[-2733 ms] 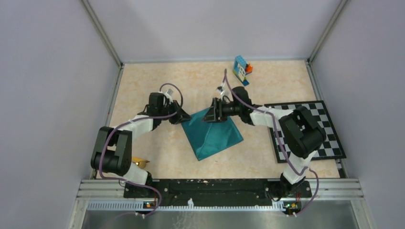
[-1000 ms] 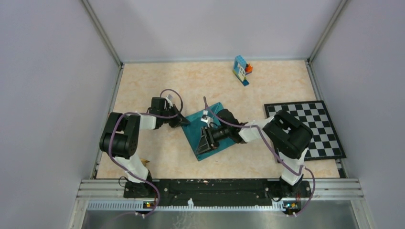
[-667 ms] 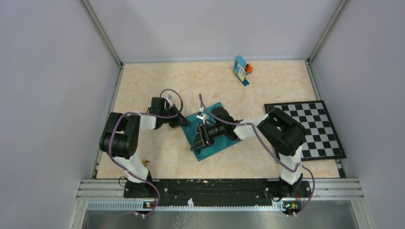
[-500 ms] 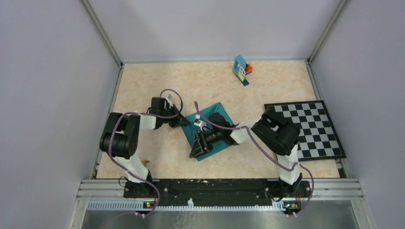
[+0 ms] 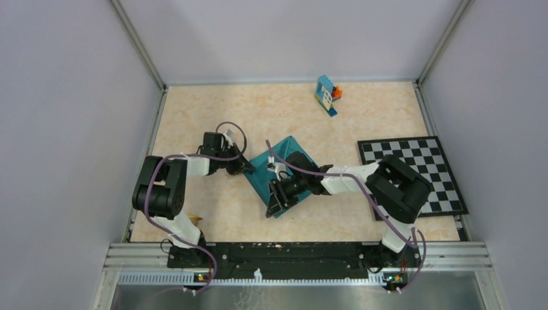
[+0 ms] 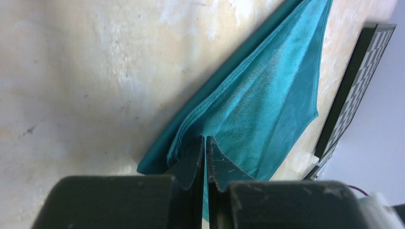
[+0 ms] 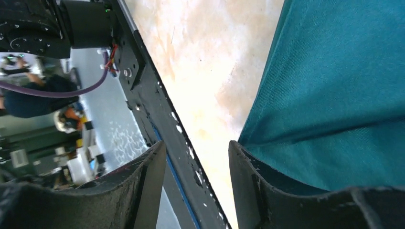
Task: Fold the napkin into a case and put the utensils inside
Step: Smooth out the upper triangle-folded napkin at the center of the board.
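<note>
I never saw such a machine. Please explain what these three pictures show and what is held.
These are two robot arms bolted at the near edge of a table. The wide picture is from a camera above; the other two are from cameras on each wrist. A teal napkin, partly folded, lies on the table; a checkerboard mat and toy blocks lie apart from it. The left gripper is shut on the napkin's edge; the right gripper is open, holding nothing.

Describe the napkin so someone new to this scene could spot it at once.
Start at the beige table. Near its middle, left of the checkerboard mat, lies the napkin: a folded cloth. It is the only teal thing, unlike the black-and-white mat and the blue-orange blocks at the far edge.
</note>
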